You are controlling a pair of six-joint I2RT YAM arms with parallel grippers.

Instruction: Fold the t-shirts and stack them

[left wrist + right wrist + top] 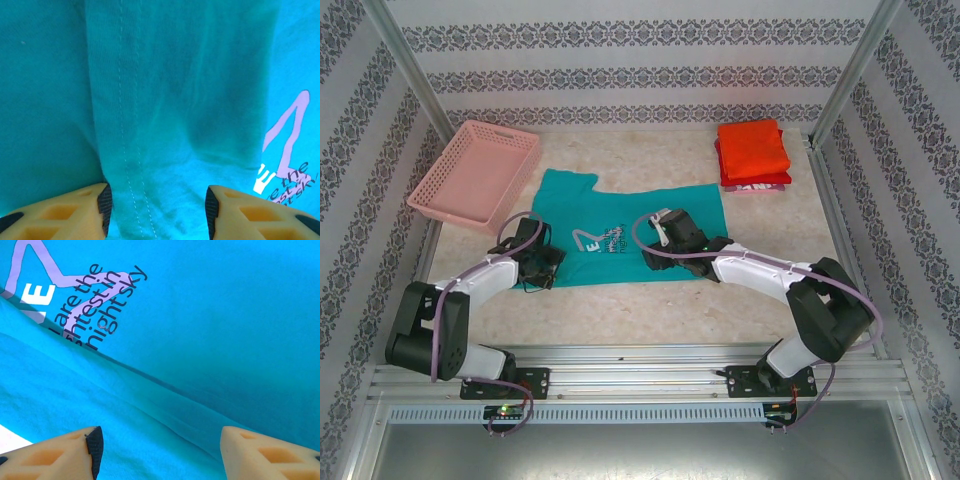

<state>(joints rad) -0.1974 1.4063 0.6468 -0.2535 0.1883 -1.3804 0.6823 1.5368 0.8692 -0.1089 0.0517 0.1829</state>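
A teal t-shirt lies spread mid-table, its pale chest print facing up. My left gripper is low over the shirt's left edge. In the left wrist view it stands open, jaws astride a raised ridge of cloth with a double-stitched hem. My right gripper hovers over the shirt right of the print. In the right wrist view it is open, wide over a soft fold. At the back right is a stack of folded t-shirts, orange-red on top, with red and a white-pink print beneath.
A pink lattice basket stands at the back left, close to the shirt's sleeve. Patterned walls and metal posts close in the table. Bare tabletop runs along the near edge between the arms.
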